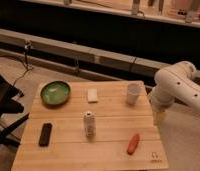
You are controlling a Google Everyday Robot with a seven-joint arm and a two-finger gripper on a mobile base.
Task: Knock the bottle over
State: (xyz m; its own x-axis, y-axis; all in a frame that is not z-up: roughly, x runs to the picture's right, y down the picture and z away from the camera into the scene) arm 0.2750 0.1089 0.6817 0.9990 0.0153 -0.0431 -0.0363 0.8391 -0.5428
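Near the middle of the worktop (113, 109) your bottle (89, 123) stands upright, not yet knocked. The gripper (158, 118) hangs beside the right edge, well apart; open or closed, you cannot tell.

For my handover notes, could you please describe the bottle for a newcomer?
Find the wooden table, then the flat white block on it. Just nearer the camera stands the bottle: upright, capped and narrow, unlike the open cup near the gripper at the table's right edge.

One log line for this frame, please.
bottle: upright, mid-table | hand: at right edge of table, clear of bottle | knock: not yet done
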